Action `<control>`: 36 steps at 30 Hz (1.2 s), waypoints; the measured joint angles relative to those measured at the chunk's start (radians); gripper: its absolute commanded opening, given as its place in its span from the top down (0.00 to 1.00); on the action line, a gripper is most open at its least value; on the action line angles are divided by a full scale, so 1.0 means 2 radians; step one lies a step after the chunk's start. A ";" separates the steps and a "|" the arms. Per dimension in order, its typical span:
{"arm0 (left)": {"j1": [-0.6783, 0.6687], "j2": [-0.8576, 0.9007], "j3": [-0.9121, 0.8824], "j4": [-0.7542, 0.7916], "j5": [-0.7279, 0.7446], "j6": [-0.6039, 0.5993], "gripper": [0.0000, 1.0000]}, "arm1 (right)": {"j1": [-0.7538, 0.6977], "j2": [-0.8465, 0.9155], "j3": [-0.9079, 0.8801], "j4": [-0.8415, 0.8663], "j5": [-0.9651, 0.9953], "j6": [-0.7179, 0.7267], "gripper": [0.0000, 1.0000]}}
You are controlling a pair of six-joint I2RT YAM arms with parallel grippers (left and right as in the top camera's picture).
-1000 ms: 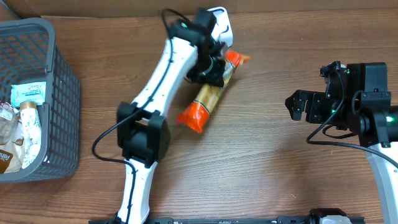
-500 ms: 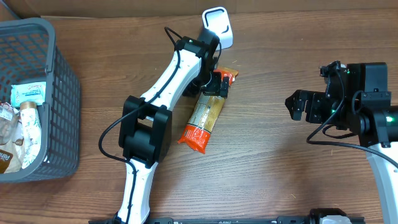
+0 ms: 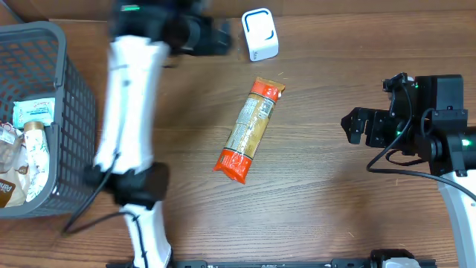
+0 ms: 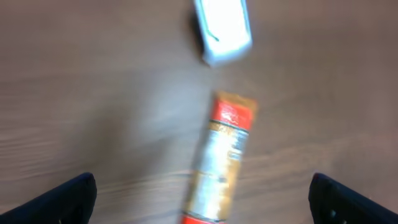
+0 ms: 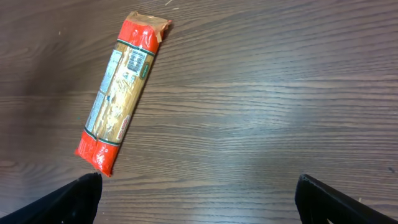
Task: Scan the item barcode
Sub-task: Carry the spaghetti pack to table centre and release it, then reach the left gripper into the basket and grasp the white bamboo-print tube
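Wooden table [image 3: 335, 216] carries the pasta packet [image 3: 248, 131], long axis pointing away from the wide-spread, empty left gripper [image 4: 205, 198]. Orange ends, golden middle; right gripper [image 5: 199, 200] likewise spread wide.

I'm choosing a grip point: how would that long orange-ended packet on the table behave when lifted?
The packet is long and narrow, so lifted by one end it would likely sag or swing; the middle seems safer. It lies flat on the table, so rolling looks unlikely. Its film wrapper looks smooth, so it may slip when gripped.
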 measured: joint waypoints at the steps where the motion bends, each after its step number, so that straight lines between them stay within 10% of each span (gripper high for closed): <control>1: 0.023 -0.015 0.006 -0.010 -0.002 0.005 0.00 | 0.000 0.000 0.000 0.000 0.000 0.000 0.00; 17: 0.418 -0.084 -0.043 -0.058 -0.072 -0.005 0.01 | 0.000 0.000 0.000 0.003 0.000 0.000 0.00; 36: 0.470 -0.081 -0.398 0.223 -0.119 0.014 0.01 | 0.000 0.013 0.000 0.036 0.000 0.000 0.00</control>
